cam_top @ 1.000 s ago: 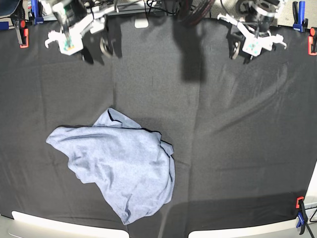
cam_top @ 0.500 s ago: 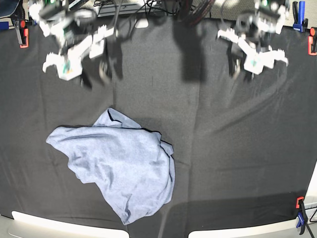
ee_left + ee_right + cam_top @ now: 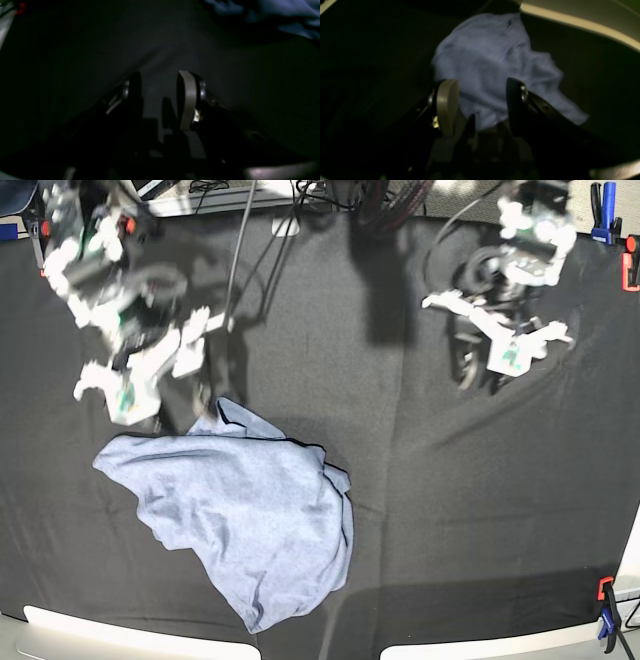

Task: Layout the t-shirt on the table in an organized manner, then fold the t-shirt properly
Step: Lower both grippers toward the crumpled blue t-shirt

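Both pincers released: our right pincer (image 3: 170,405) nears the crumpled t-shirt (image 3: 240,520); we should pinch one edge, not bunched cloth.

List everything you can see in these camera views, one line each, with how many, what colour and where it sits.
t-shirt: one, light blue-grey, crumpled in a heap on the near left part of the table in the base view.
table: one, covered in wrinkled black cloth, filling most of the base view.
clamps: several, red and blue, at the far corners and the near right edge of the table.
cables: a few, dark, trailing over the far edge.
right gripper: one, open, holding nothing, above the far edge of the t-shirt.
left gripper: one, open, holding nothing, above bare cloth on the other side of the table.
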